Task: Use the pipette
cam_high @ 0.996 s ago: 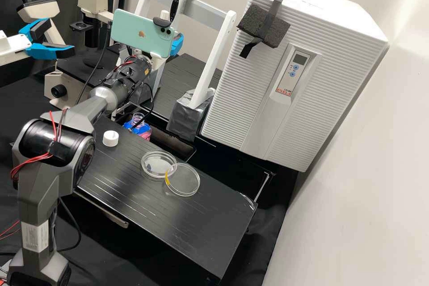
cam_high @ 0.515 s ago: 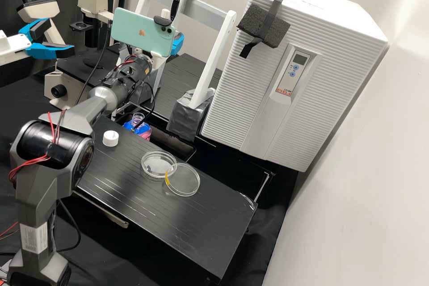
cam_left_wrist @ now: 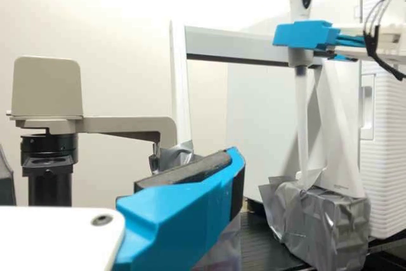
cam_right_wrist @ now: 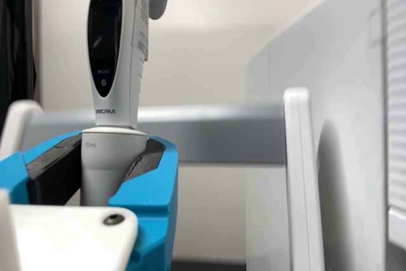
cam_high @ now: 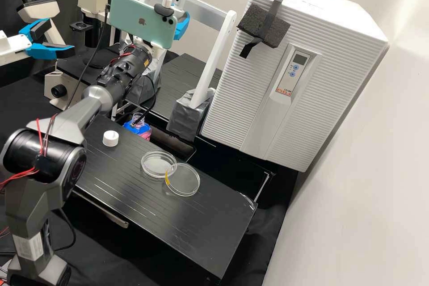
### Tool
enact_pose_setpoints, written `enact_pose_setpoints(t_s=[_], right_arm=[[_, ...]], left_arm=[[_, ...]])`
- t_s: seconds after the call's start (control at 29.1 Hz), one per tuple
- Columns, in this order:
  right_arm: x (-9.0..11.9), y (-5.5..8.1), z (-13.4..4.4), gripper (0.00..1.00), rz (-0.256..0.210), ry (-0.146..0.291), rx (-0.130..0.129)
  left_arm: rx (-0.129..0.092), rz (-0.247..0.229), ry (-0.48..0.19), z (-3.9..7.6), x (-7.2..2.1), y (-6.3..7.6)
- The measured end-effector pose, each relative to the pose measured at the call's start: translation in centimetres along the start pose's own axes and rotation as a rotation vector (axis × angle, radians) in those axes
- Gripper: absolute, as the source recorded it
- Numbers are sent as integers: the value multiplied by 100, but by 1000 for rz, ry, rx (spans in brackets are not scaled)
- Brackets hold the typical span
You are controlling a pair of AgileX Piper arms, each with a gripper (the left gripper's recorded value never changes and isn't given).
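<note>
From where I stand, this looks like the fetching step. The right gripper [cam_right_wrist: 104, 169] has its two blue fingers [cam_right_wrist: 155, 182] clamped on the pipette [cam_right_wrist: 117, 61], which it holds upright high beside the grey crossbar of the white stand [cam_high: 210, 11], at the bench's far side. The fingers pinch the lower white collar of the handle. The dark display and the curved head stand above them, and in the left wrist view the slim shaft [cam_left_wrist: 303, 118] hangs straight down below them, close to the stand's slanted upright. I cannot tell whether the shaft touches the upright. The left gripper [cam_high: 44, 38] sits well apart by the microscope [cam_high: 58, 85], its fingers spread and holding nothing. Next, I would guess, the pipette has to come clear of the crossbar without its shaft catching, kept upright, then travel toward the open bottle of pink liquid [cam_high: 139, 127] at the far edge of the black tray [cam_high: 178, 228]. The bottle's white cap [cam_high: 110, 138] lies just beside it near the tray's far left corner. Two clear dishes [cam_high: 158, 163] overlap near the tray's middle, likely where the liquid is meant to go.
</note>
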Motion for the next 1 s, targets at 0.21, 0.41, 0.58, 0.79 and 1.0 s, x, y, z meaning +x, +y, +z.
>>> enact_pose_setpoints(t_s=[0.21,0.41,0.58,0.79,1.0], right_arm=[[-168,-256,60,0,5,22,26],[-363,-546,203,0,-64,-23,32],[-453,-618,312,0,-65,-54,4],[-488,-539,328,0,1,-28,-21],[-495,-456,364,0,70,-14,-31]], left_arm=[[-22,-36,-5,-15,43,-104],[-38,-88,-41,62,141,-275],[-53,-138,-71,137,194,-440],[-56,-172,-90,191,206,-552],[-39,-211,-93,200,184,-664]])
